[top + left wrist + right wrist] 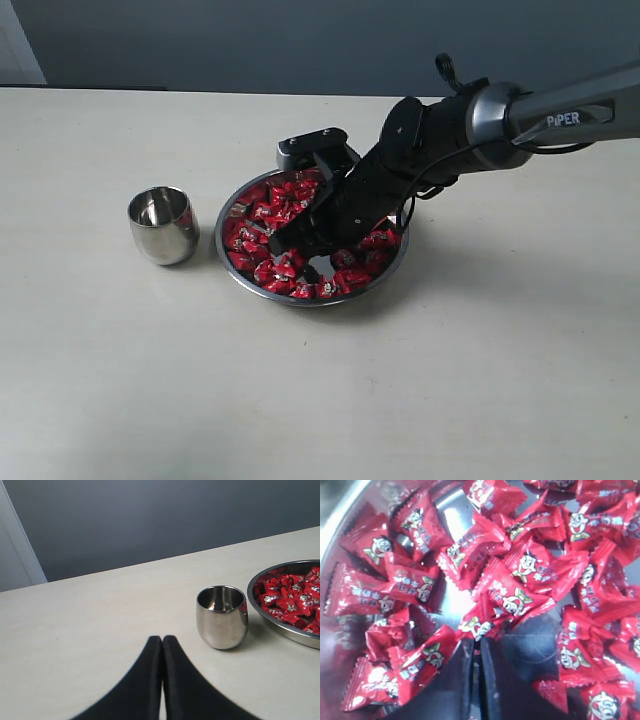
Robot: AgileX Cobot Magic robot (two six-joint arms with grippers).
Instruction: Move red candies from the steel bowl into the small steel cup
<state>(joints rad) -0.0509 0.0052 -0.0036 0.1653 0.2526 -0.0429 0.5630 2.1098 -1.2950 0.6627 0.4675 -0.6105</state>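
pressing together almost flat, the fingers of the right gripper are showing only a thin dark slit between them. their tips are pushing down among the red candies, and one wrapper is lying right at the tips; whether its edge is being pinched i cannot tell. the candies are lying heaped and overlapping around the fingers, with patches of bare shiny metal showing between them. they are filling the steel bowl, which is sitting on the pale table. the right arm is reaching in from the right of the exterior view and slanting down into the bowl.

the small steel cup is standing upright just beside the bowl, on its left in the exterior view, apart from it and holding no candy that i can see. the left gripper is pointing nearly level, well away from the cup, its two dark fingers lying closed against each other and gripping nothing. a grey wall is running behind the table.
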